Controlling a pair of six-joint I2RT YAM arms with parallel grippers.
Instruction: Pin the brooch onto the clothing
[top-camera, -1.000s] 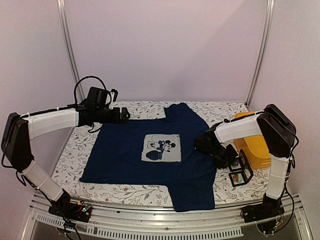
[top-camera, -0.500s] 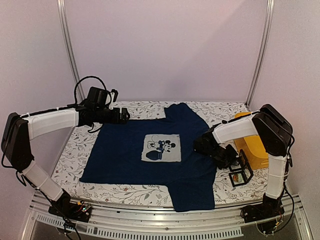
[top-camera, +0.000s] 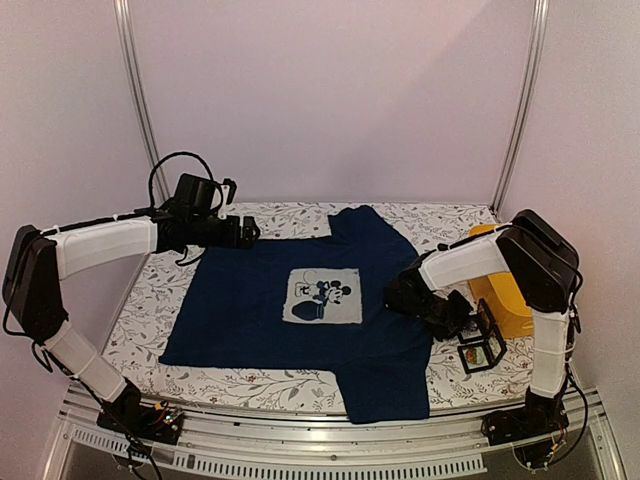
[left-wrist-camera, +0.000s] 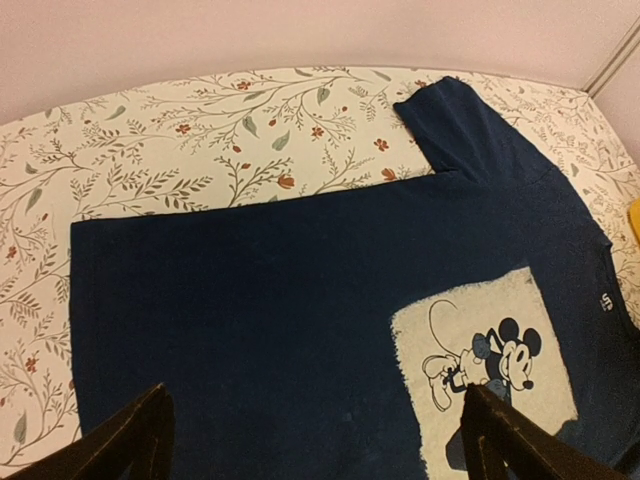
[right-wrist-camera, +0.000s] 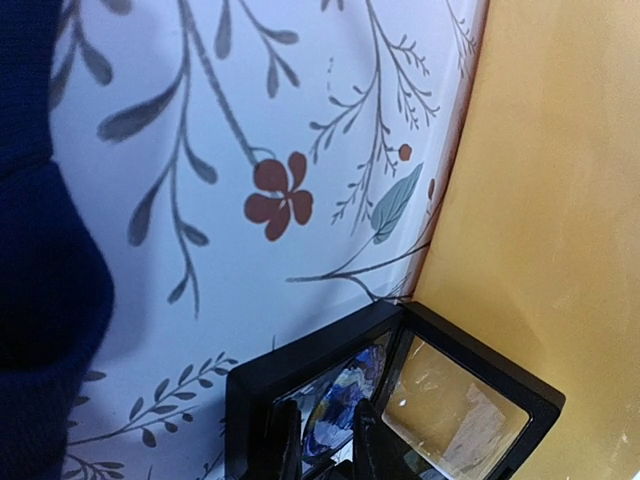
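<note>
Navy T-shirt (top-camera: 250, 300) flat on floral surface (top-camera: 150, 300), centre frame, print up, nothing pinned yet. Last second: right arm crept inward, right pincer (right-wrist-camera: 322, 445) low over open black case (top-camera: 482, 345), lower right. Tips straddle blue brooch (right-wrist-camera: 340, 395) inside case; gripped or not, I cannot tell. Left pincer (left-wrist-camera: 320, 445) spread wide, empty, unmoved at upper left. Yellow bin (top-camera: 510, 300) behind case, contents hidden. My read: pickup stage.

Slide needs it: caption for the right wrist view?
Right claw in the open black case at the blue brooch; yellow box right, shirt left.
</note>
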